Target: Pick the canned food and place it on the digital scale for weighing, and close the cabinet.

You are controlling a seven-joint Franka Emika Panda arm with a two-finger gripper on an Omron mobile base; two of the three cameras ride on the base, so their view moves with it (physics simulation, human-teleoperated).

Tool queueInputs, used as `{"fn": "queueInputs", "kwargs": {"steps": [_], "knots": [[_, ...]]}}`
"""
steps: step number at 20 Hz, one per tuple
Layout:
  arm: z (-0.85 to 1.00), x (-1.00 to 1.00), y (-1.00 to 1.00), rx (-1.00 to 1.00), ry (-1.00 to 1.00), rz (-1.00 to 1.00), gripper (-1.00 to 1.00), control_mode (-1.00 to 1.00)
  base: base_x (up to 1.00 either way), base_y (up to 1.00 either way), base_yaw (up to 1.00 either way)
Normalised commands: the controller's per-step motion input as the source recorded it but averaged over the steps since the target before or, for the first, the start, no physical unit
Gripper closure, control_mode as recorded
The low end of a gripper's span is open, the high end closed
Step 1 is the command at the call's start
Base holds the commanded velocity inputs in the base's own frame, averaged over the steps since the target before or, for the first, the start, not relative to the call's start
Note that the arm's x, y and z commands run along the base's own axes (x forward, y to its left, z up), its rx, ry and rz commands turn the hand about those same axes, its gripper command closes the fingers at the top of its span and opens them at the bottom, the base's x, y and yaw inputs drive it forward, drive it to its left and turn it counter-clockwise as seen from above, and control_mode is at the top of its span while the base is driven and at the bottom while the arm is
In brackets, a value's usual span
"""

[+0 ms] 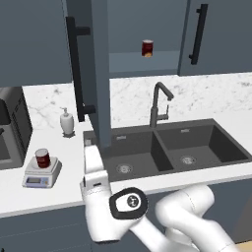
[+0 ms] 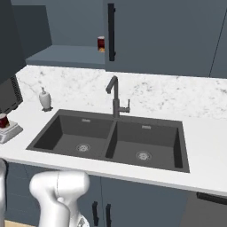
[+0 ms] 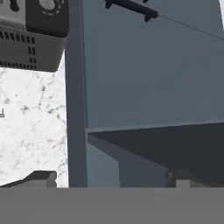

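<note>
Pincer tips (image 3: 111, 179) peek up at the foot of the hand view, spread wide with nothing between them, facing the open cabinet door (image 1: 101, 74). Canned food (image 1: 42, 158) already sits upright on the digital scale (image 1: 42, 173), left of the sink (image 1: 167, 147). So it's door-closing time, I'd say: get behind that door's edge and sweep it smoothly shut, staying clear of the faucet (image 1: 160, 104). Hard to judge whether the tips touch the door; the left base view shows them right at its lower edge.
</note>
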Motion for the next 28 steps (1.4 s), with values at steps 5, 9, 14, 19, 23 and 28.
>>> {"fn": "queueInputs", "kwargs": {"steps": [5, 9, 14, 19, 23, 28], "knots": [[0.88, -0.05, 0.03, 0.18, -0.07, 0.00, -1.00, -1.00, 0.00, 0.00, 0.00], [0.59, 0.00, -0.17, 0.16, 0.01, 0.00, -1.00, -1.00, 0.00, 0.00, 0.00], [0.12, 0.42, -0.44, 0.11, 0.17, 0.00, -1.00, -1.00, 0.00, 0.00, 0.00], [0.01, 0.79, -0.53, 0.00, 0.18, 0.00, -1.00, -1.00, 0.00, 0.00, 0.00], [0.38, 0.36, -0.62, 0.01, 0.02, 0.00, -1.00, -1.00, 0.00, 0.00, 0.00], [0.55, 0.11, -0.63, 0.06, 0.01, 0.00, -1.00, -1.00, 0.00, 0.00, 0.00]]}}
